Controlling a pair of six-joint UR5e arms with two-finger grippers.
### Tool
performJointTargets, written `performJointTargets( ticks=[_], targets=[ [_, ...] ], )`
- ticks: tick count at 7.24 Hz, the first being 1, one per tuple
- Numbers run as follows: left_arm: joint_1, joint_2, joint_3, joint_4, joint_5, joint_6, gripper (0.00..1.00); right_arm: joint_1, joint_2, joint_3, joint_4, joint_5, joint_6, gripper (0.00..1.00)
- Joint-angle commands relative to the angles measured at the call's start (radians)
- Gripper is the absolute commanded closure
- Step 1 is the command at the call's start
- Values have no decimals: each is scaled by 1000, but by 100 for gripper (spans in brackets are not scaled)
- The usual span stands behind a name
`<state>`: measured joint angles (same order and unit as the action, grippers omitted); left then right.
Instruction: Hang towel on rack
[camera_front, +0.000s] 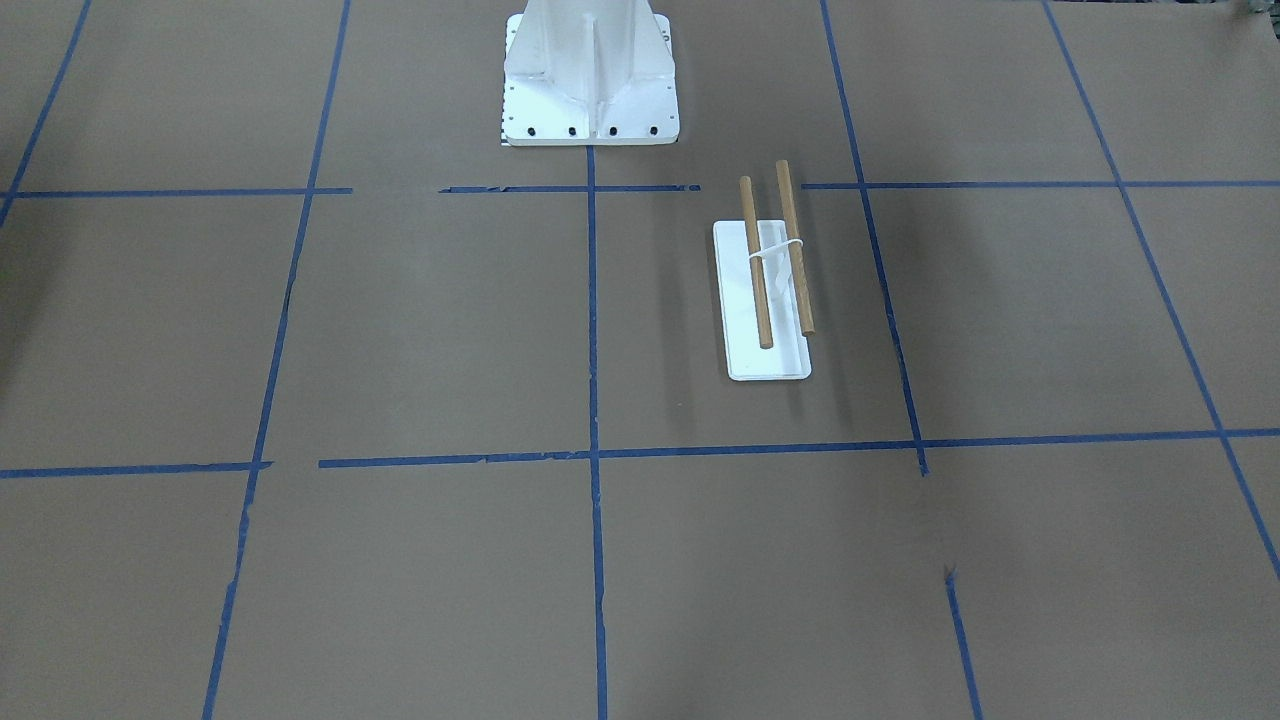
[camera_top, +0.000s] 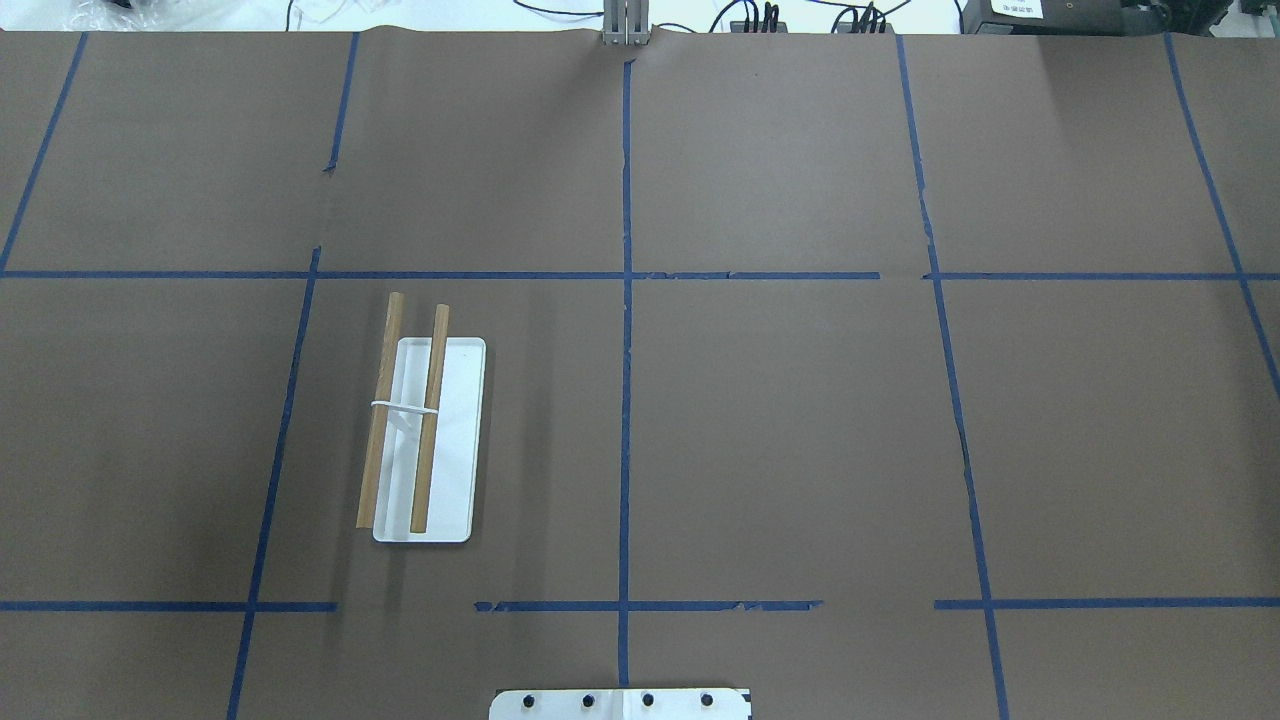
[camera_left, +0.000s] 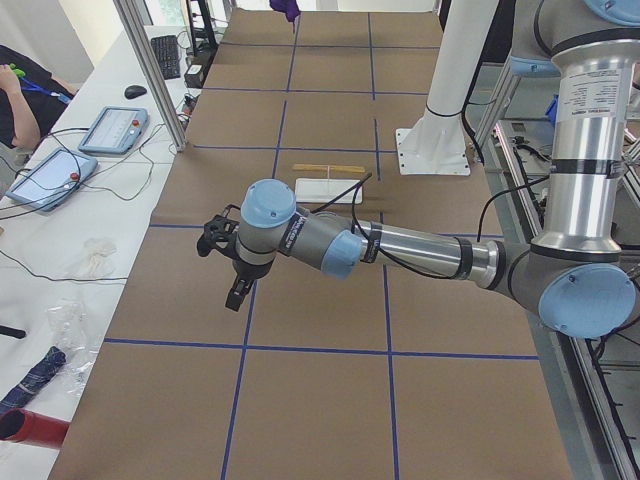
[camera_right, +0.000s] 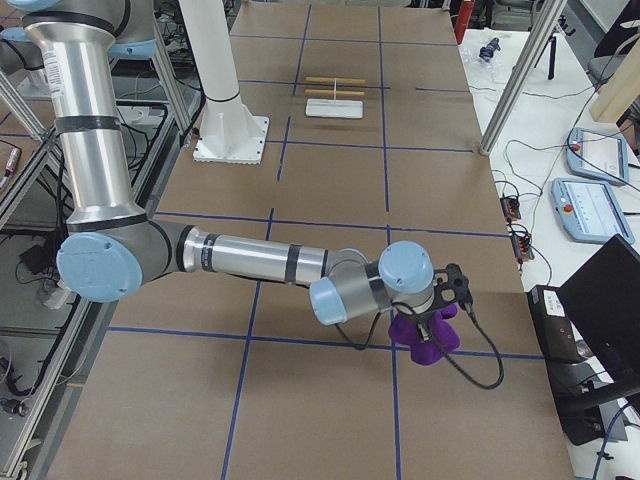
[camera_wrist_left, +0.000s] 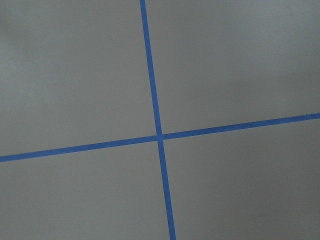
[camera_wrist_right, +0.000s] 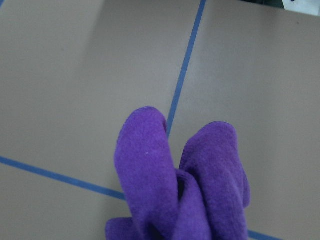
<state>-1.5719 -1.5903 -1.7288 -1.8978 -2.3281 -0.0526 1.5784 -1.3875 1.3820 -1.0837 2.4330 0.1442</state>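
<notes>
The rack (camera_front: 765, 300) stands on the brown table, a white base with two wooden dowels; it also shows in the overhead view (camera_top: 430, 440) on the robot's left half. The purple towel (camera_right: 425, 335) hangs bunched under my right gripper (camera_right: 440, 312), well above the table, far from the rack. It fills the lower part of the right wrist view (camera_wrist_right: 175, 185), where no fingers show. My left gripper (camera_left: 238, 292) hovers over the table near its front edge, with nothing seen in it. I cannot tell whether my left gripper is open or shut; my right is nearly shut on the towel.
The white bolted pedestal (camera_front: 588, 75) stands behind the rack. Blue tape lines (camera_wrist_left: 159, 136) cross the brown table. Tablets and cables lie on the side bench (camera_left: 60, 175). A person's arm (camera_left: 20, 85) shows at the far left.
</notes>
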Motion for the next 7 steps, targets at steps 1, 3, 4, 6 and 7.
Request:
performJointTargets(
  ticks=[1,3,4,6,7],
  targets=[
    [82,-60,-6,-91,10,-183,0,-150,108,109,4,-9,302,100],
    [185,-103,5,-321,9,-542,0,-315,195,263,4,-107,656,100],
    [258,-172,8,-404,12,-775,0,-399,215,351,4,-189,795,100],
    [372,-307,24,-420,15,-1119,0,-548,216,480,2,-291,825,100],
    [432,-357,26,-443,16,-1244,0,-649,217,546,2,-380,825,100]
  ],
)
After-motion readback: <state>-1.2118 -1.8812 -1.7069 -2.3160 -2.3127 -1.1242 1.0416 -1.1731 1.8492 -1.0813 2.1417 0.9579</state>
